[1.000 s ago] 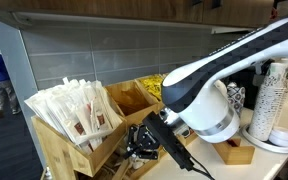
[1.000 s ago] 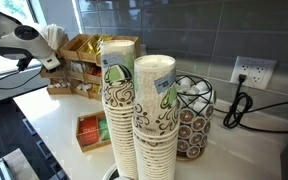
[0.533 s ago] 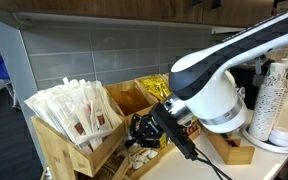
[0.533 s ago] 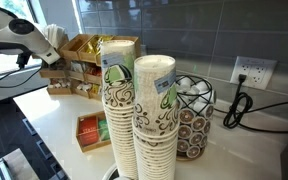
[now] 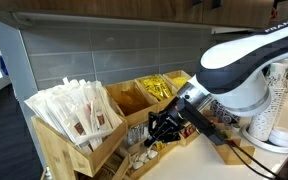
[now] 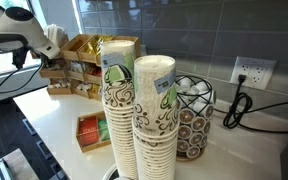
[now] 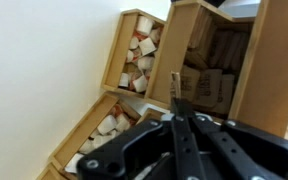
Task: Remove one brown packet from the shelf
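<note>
Fingertips of my gripper [image 7: 177, 108] are clamped on a thin brown packet [image 7: 174, 84], seen edge-on in the wrist view, in front of the shelf [image 7: 260, 70]. More packets [image 7: 212, 88] lie in the bin behind it.

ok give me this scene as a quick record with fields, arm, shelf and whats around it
arm: white, reaching towards the shelf
end effector: low at the shelf's front bins; shut
shelf: light-wood tiered rack of divided bins
brown packets: in a bin, ahead of the end effector in the wrist view
yellow packets: upper bin
white-wrapped sticks: end bin
paper cups: tall stacks on the counter
wire basket: holds pods, beside the cups
</note>
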